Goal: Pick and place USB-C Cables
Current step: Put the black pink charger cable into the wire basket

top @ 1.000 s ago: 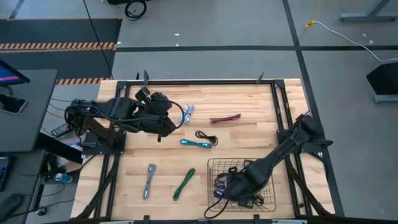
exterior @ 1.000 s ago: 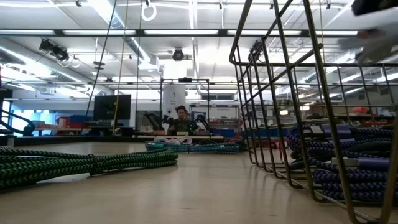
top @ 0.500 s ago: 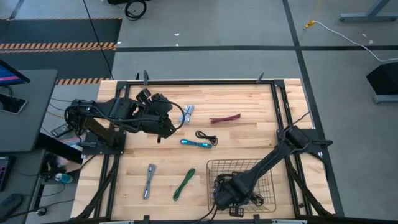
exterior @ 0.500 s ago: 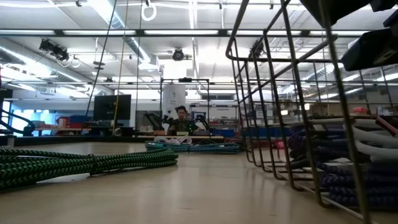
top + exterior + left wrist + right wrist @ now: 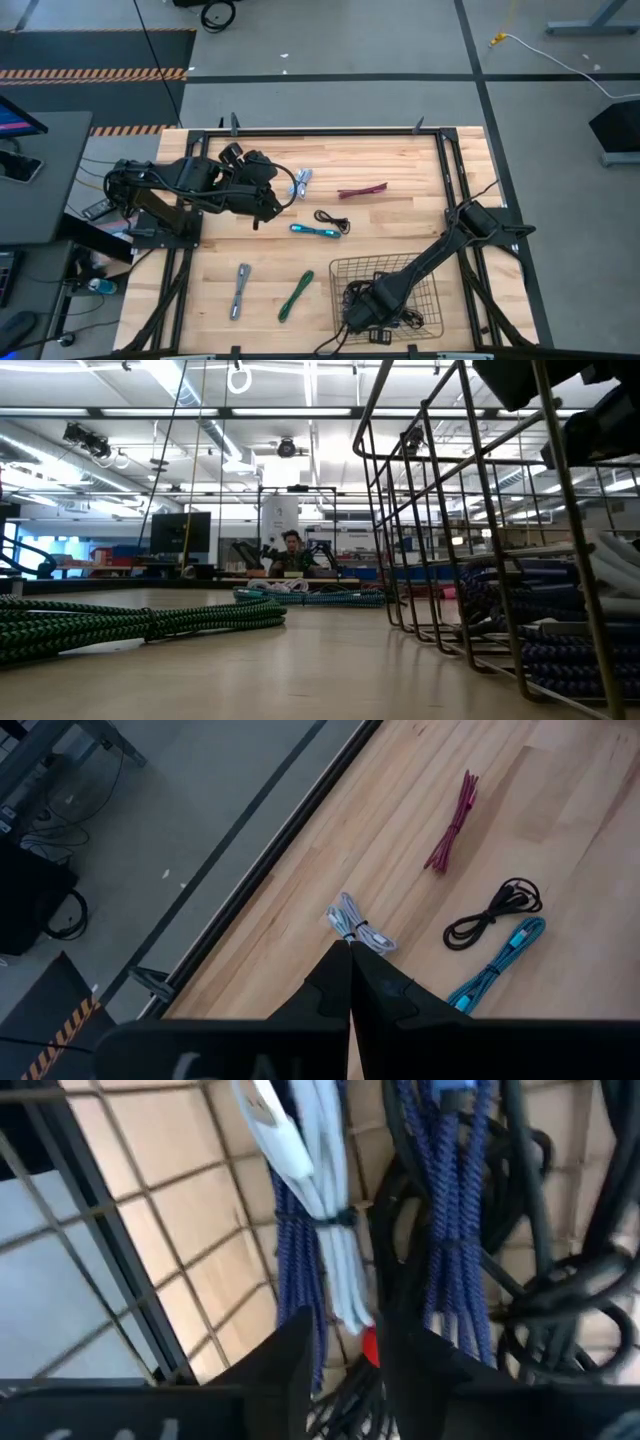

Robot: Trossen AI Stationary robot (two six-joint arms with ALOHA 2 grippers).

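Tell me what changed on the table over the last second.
The right gripper pushed deeper toward the near corner of the brown wire-mesh basket, opened, and released a white bundled cable onto the blue cables there; the basket shifted slightly. The left gripper, shut, and the loose cables on the wooden table stayed put.

Right gripper [image 5: 345, 1345] newly parted, basket [image 5: 345, 268] shifted.

Left gripper [image 5: 350, 982] fingers pressed together; right gripper [image 5: 345, 1355] fingers parted.

Both arms matte black, jointed; left gripper [image 5: 350, 982] fingers taper to wedges; black cables loop along left arm
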